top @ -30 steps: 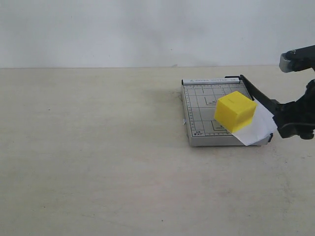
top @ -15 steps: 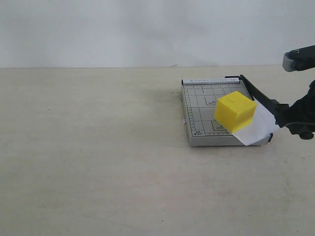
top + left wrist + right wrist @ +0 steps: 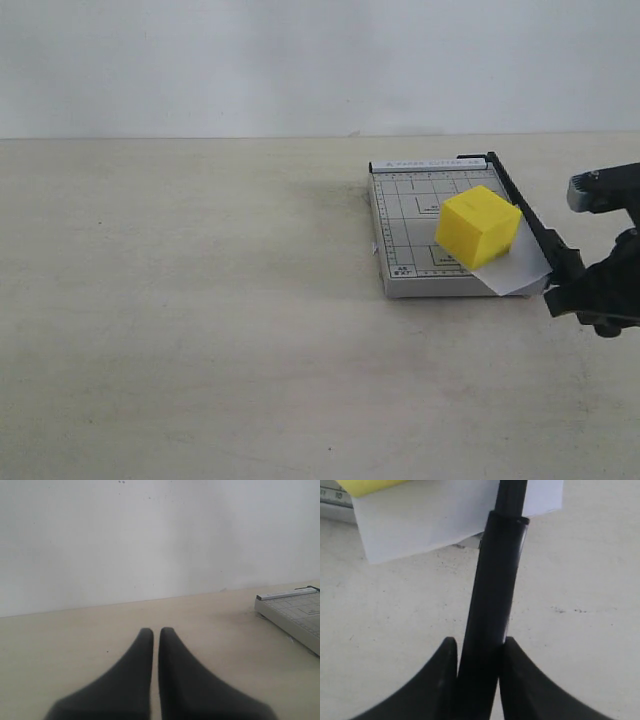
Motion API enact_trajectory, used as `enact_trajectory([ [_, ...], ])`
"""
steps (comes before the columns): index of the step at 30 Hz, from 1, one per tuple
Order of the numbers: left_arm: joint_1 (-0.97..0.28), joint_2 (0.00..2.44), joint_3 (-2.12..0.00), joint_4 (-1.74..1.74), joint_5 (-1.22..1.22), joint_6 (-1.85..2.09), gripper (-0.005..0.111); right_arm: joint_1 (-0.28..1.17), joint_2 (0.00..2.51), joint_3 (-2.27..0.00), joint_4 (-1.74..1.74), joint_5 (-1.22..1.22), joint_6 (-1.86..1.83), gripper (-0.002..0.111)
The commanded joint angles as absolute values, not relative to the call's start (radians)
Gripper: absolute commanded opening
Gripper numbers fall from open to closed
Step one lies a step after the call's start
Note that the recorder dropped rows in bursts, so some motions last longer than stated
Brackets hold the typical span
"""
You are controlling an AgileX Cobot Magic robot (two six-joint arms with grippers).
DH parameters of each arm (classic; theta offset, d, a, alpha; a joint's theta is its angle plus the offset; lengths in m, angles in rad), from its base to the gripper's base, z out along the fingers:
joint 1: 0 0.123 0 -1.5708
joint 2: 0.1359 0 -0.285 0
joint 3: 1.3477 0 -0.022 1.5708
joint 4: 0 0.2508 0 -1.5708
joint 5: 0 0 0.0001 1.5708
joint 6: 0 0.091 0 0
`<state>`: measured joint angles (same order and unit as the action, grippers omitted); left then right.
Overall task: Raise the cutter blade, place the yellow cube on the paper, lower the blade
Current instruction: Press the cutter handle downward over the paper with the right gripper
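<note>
The yellow cube (image 3: 478,226) rests on the white paper (image 3: 515,268), which lies over the right part of the grey gridded cutter board (image 3: 410,225). The black cutter blade (image 3: 520,212) runs low along the board's right edge. My right gripper (image 3: 562,282) is shut on the blade's thick black handle (image 3: 492,600) just past the board's near corner. The right wrist view shows the paper (image 3: 420,522) and a sliver of the cube (image 3: 367,486) beyond the handle. My left gripper (image 3: 156,632) is shut and empty, off to the left, outside the exterior view.
The pale tabletop (image 3: 200,300) stretches wide to the left of the board, with a white wall behind. The board's far corner (image 3: 292,610) shows at the edge of the left wrist view.
My right gripper has swung the blade handle down toward the table. The paper's overhanging edge still sticks out past the blade. The cube has not moved.
</note>
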<state>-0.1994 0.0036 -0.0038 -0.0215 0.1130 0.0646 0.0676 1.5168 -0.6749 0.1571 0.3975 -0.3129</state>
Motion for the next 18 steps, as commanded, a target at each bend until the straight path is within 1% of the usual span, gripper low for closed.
enact_trajectory([
  [1, -0.199, 0.0, 0.0, -0.03, 0.114, 0.067, 0.004, 0.07, 1.614, -0.657, 0.148, 0.398, -0.339, 0.004],
  [3, -0.199, 0.0, 0.0, -0.03, 0.114, 0.067, 0.004, 0.07, 1.653, -0.657, 0.148, 0.378, -0.341, 0.004],
  [14, -0.199, 0.0, 0.0, -0.03, 0.114, 0.067, 0.004, 0.07, 1.64, -0.657, 0.177, 0.362, -0.355, 0.005],
  [15, -0.199, 0.0, 0.0, -0.03, 0.114, 0.067, 0.004, 0.07, 1.635, -0.657, 0.177, 0.362, -0.357, 0.008],
  [16, -0.199, 0.0, 0.0, -0.03, 0.114, 0.067, 0.004, 0.07, 1.625, -0.658, 0.177, 0.362, -0.357, 0.014],
  [18, -0.199, 0.0, 0.0, -0.03, 0.114, 0.067, 0.004, 0.07, 1.613, -0.667, 0.177, 0.362, -0.357, 0.032],
])
